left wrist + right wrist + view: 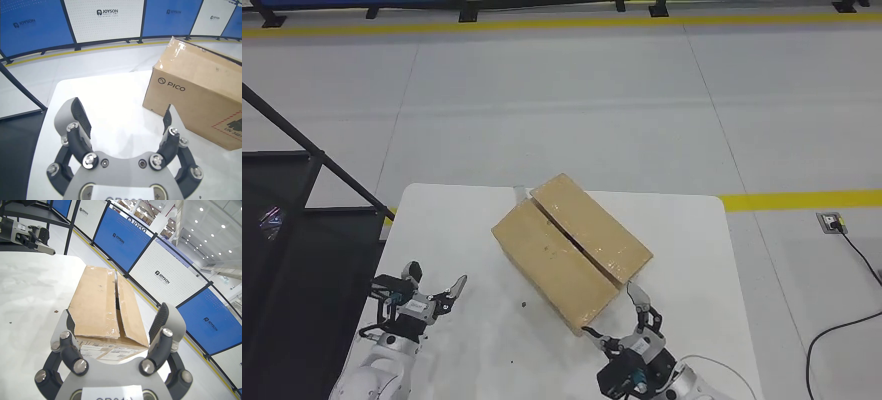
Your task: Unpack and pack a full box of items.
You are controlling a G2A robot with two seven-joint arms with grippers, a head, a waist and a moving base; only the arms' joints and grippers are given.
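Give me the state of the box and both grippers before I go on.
Box: standing on the table, top side up.
Top flaps: folded down, with a narrow gap along the middle seam.
Left gripper: open, holding nothing, apart from the box.
Right gripper: open, holding nothing, at one end of the box.

One box [570, 250], one table [467, 225]
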